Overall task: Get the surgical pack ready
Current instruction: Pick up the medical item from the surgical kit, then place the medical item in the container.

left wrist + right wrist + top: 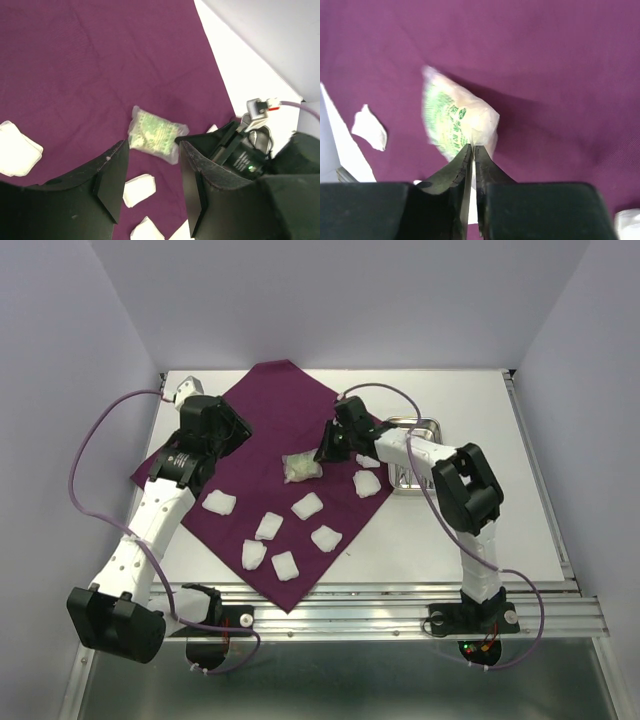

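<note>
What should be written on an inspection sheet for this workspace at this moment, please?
Surface: white table, partly covered by the cloth.
Job's things: purple cloth spread flat, one corner toward the far edge.
Clutter: several white gauze pads and a clear packet with green print on the cloth; steel tray at its right corner.
Grippers: left tool open, holding nothing, above the cloth; right tool shut on the packet's edge.
Cables: purple cables loop out from both arms.
Surroundings: plain pale walls; nothing else seen.
</note>
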Tool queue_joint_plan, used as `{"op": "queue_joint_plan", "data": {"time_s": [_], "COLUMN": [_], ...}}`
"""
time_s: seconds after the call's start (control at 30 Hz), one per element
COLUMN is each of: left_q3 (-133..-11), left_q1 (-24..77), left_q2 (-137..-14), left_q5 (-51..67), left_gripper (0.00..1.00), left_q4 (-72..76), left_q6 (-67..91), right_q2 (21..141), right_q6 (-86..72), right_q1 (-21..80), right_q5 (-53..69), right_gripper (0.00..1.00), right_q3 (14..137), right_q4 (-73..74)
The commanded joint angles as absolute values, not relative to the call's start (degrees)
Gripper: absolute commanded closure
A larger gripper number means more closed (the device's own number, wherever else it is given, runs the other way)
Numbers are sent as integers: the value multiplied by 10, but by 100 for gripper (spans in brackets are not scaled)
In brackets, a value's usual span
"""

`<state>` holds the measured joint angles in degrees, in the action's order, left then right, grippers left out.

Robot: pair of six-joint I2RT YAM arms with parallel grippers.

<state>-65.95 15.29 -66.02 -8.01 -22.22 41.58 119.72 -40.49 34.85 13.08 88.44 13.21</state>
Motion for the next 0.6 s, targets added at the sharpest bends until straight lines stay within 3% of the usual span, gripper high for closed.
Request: {"op": "queue_joint_plan", "data": {"time_s": [0.0,0.23,0.57], "left_q3": [-656,-657,-660], "left_q1": [148,140,139], "left_q2": [-638,-638,-647], "left_q5": [-91,-92,-84], "left_gripper": [45,45,45], "left_q4": [-221,-221,-219], "left_q6": [402,400,404], "right_q2": [1175,1141,1064], "right_q6": [-312,-194,-174], "right_q1": [312,229,68], "right_q5": [177,219,299], "right_gripper": [92,99,99], "right_q3": [945,985,940], "right_q4": [161,259,265]}}
